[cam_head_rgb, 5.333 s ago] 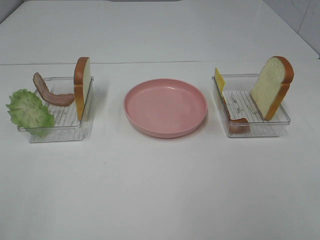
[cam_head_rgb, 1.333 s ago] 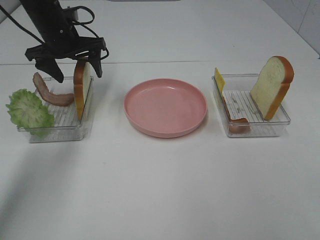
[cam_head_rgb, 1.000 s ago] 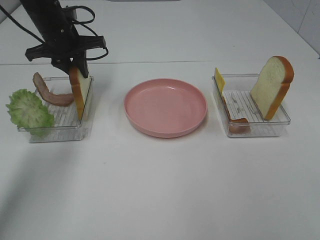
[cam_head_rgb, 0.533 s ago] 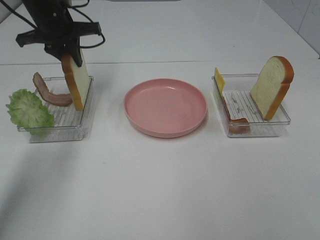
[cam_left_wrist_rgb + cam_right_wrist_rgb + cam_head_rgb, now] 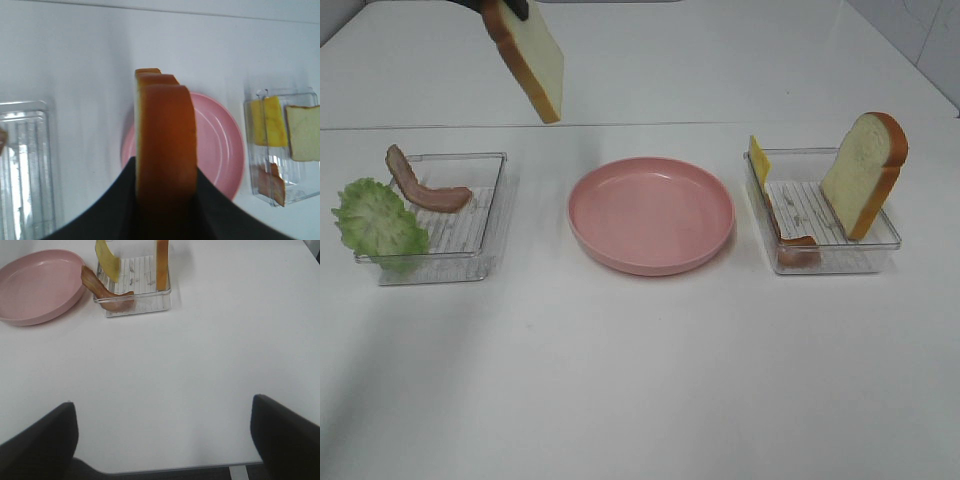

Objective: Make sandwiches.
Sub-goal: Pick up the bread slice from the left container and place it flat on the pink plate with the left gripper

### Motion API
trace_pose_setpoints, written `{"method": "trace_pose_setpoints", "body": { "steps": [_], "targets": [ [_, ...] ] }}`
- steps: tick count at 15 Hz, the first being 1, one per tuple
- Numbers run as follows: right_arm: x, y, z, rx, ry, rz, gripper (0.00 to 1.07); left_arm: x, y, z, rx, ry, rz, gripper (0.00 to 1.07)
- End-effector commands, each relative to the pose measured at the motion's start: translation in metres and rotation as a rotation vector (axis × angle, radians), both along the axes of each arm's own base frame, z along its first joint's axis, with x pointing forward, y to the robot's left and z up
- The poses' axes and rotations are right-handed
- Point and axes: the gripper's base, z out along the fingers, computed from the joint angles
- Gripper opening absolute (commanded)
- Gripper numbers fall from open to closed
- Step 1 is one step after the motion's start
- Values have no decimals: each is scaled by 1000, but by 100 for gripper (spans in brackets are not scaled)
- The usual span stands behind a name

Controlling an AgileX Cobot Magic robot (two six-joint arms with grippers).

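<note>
First bread slice (image 5: 532, 55): white face, orange-brown crust, pinched at one end in my left gripper (image 5: 165, 170), hanging tilted in the air above the table. Second bread slice (image 5: 863, 172): upright, leaning at the far right of the right tray (image 5: 835, 262). Yellow cheese (image 5: 759, 157) stands on edge at that tray's left wall, with a bacon strip (image 5: 792, 238) slumped beside it. In the left tray (image 5: 440, 268), another bacon strip (image 5: 425, 185) lies curved inside. Ruffled lettuce (image 5: 378, 222) is draped over its left rim.

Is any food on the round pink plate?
No, the round pink plate is bare; the white, brown-crusted bread slice hangs in the air.
</note>
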Motion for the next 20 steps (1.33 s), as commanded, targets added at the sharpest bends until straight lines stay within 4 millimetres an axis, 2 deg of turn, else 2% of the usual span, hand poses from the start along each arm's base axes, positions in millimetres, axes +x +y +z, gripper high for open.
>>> {"method": "trace_pose_setpoints", "body": {
  "steps": [1,4,5,8,9,11,20],
  "targets": [
    [-4,1,-1,-1,-36,2,89,-3,-32,-20,-41,64,-74,0],
    [-4,1,-1,-1,-36,2,89,-2,-70,-49,-128,92,-166,0],
    [-4,1,-1,-1,-36,2,89,-1,-88,-66,-186,109,-191,0],
    [-4,1,-1,-1,-36,2,89,1,-110,-99,-227,156,-215,0],
    [-4,1,-1,0,-36,1,89,3,-116,-116,-228,168,-219,0],
    [-4,1,-1,1,-36,1,89,7,-119,-134,-228,174,-215,0],
    [-4,1,-1,1,-36,1,89,13,-124,-168,-267,223,-175,0]
  ]
}}
